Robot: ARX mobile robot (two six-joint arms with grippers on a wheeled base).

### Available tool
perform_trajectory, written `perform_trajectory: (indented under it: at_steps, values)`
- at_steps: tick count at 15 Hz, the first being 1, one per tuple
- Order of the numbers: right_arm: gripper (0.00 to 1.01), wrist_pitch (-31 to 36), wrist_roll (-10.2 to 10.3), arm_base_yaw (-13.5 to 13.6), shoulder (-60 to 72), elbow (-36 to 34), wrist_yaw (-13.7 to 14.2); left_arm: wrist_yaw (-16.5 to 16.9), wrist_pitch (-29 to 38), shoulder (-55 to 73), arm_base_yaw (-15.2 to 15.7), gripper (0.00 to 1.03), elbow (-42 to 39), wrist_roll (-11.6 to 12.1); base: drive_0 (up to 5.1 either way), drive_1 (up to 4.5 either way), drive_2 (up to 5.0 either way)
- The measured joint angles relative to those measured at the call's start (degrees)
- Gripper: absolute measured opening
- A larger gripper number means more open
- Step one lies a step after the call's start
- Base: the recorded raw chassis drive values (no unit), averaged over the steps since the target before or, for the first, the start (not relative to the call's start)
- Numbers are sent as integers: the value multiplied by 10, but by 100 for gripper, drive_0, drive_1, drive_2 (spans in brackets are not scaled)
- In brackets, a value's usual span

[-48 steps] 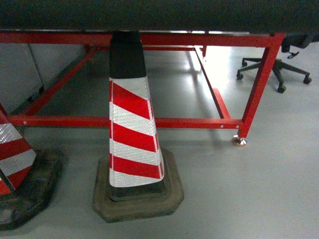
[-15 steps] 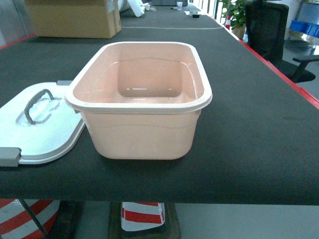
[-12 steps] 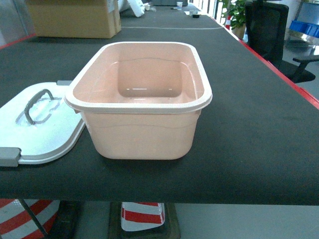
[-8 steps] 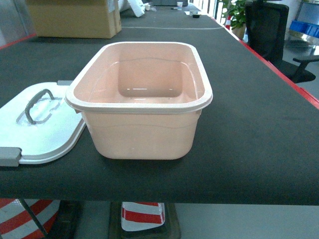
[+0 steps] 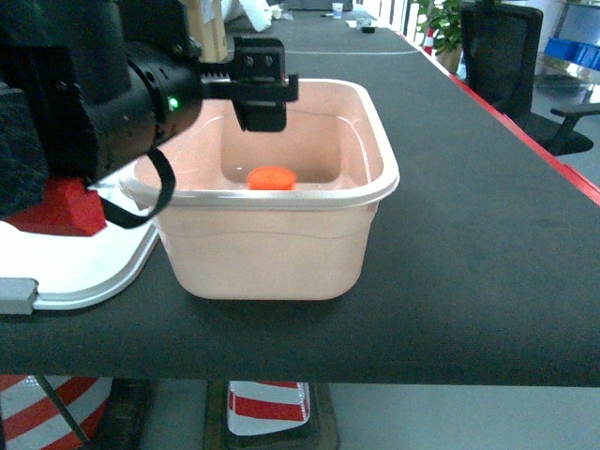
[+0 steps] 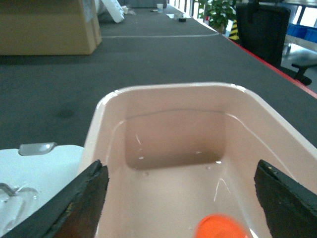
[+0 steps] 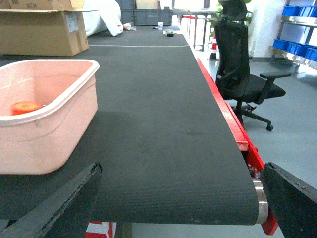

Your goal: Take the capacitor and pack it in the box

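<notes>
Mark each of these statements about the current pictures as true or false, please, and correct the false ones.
1. An orange capacitor lies inside the box. True.
2. The white lid is clipped onto the box. False: it lies on the table beside the box, on its left in the head view.
3. The left end effector is above the open box. True.
4. The left end effector grips the capacitor. False: its fingers are spread apart with nothing between them.
5. The right end effector is inside the box. False: it is over bare table, right of the box.
</notes>
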Motion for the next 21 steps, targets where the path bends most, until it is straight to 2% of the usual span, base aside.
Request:
perform_trajectory:
  at_steps: [1,2,5,7,8,10,14,16,17,18,21]
  values:
    - [98,0,0,0,0,0,0,5,8,-40,31,100,-23,0,0,0,0]
    - [98,0,0,0,0,0,0,14,11,-66,58,97,-41,0,0,0,0]
    - [98,0,0,0,0,0,0,68,20,-125,181,98,-100,11,0,0,0]
    - [98,0,0,0,0,0,0,115,45,-89,263,98,-114,26,0,0,0]
    - [98,0,0,0,0,0,0,130,56,-63,286,98,-113,29,0,0,0]
    - [98,0,0,0,0,0,0,160,64,2,308,98,-86,33,0,0,0]
    - [98,0,0,0,0,0,0,205,65,174,313,98,39,30,0,0,0]
    - [98,0,0,0,0,0,0,218,48,241,313,98,75,17,0,0,0]
    - [98,0,0,0,0,0,0,220,52,267,313,91,91,17,0,0,0]
    - [98,0,0,0,0,0,0,233,65,291,316,70,117,18,0,0,0]
    - [98,0,0,0,0,0,0,242,79,317,316,43,136,21,0,0,0]
